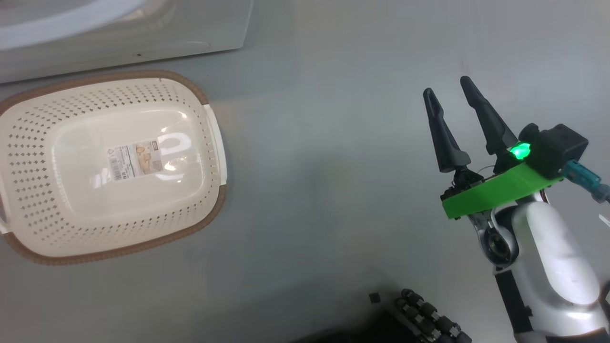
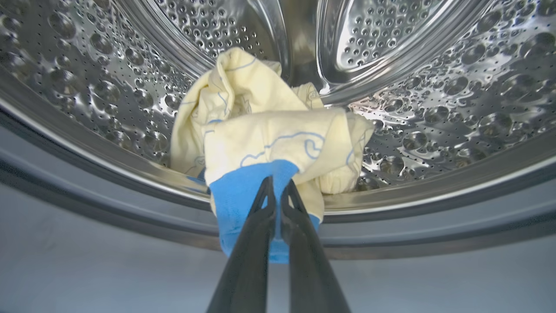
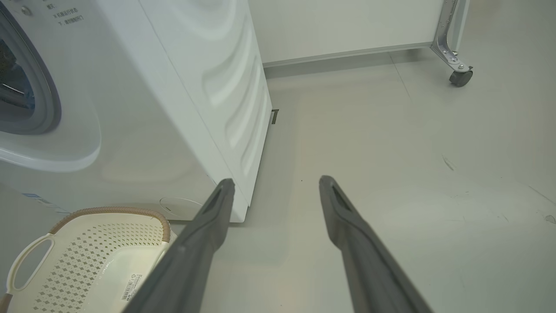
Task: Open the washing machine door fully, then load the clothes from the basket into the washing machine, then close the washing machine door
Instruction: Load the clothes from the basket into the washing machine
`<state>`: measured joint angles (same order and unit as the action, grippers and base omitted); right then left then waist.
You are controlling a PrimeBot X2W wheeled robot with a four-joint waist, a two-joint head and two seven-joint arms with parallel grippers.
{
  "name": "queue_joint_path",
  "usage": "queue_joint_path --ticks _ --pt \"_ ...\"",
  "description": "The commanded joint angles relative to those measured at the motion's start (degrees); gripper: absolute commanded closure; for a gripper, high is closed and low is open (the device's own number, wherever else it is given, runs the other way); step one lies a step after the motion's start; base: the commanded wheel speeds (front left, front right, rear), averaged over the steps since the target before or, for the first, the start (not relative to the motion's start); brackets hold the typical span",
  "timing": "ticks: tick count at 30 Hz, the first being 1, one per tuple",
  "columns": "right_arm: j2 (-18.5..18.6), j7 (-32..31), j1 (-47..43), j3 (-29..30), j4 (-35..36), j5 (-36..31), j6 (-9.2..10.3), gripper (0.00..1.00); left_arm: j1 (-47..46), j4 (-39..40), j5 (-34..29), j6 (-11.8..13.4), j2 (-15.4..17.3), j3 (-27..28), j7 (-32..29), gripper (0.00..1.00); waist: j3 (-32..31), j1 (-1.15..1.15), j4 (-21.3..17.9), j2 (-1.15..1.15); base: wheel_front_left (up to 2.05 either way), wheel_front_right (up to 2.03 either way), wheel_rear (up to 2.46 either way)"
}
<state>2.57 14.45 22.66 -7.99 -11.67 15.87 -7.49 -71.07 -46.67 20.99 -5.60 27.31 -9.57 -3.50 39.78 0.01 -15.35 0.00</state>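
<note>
In the left wrist view my left gripper (image 2: 278, 188) is shut on the clothes (image 2: 265, 134), a pale yellow bundle with a bright blue piece pinched between the fingers. The bundle hangs at the mouth of the washing machine's steel drum (image 2: 456, 87), over the grey seal. The cream basket (image 1: 33, 143) stands on the floor beside the washing machine (image 1: 119, 33) and holds nothing but its label sticker. My right gripper (image 1: 448, 90) hovers open over bare floor, well to the right of the basket (image 3: 82, 256). The washing machine door is out of view.
The white washer body (image 3: 195, 87) rises left of my right gripper. A white cabinet on a castor wheel (image 3: 459, 77) stands at the back right. Grey floor spreads between the basket and my right arm.
</note>
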Motion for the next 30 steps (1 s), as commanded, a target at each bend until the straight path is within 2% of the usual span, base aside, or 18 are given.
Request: queue_joint_path --ticks 1,5,16,23,30 --pt "0.3 0.5 -0.5 -0.9 1.7 0.5 0.0 0.0 -1.3 1.5 0.3 -0.3 3.8 1.1 -0.7 1.0 0.5 -0.01 -0.5 0.0 0.0 0.0 0.0" --pt "0.3 0.5 -0.5 -0.9 1.6 1.0 0.0 0.0 -1.1 1.8 1.0 -0.5 4.9 1.0 -3.5 1.0 0.8 -0.01 -0.8 0.0 0.0 0.0 0.0" --pt "0.3 0.5 0.3 -1.2 1.5 1.5 0.0 0.0 -1.7 3.6 2.4 -0.9 6.6 -1.1 -16.6 1.0 1.0 -0.01 -0.7 0.0 0.0 0.0 0.0" --pt "0.3 0.5 0.4 -1.4 1.6 1.4 0.0 0.0 -1.9 5.8 3.5 -1.2 6.0 -3.3 -24.5 1.0 1.4 -0.01 -0.6 0.0 0.0 0.0 0.0" --pt "0.3 0.5 0.7 -1.8 1.9 1.5 0.0 0.0 -3.0 6.4 2.5 0.1 6.4 -4.2 -25.6 1.0 2.2 -0.01 -1.1 0.0 0.0 0.0 0.0"
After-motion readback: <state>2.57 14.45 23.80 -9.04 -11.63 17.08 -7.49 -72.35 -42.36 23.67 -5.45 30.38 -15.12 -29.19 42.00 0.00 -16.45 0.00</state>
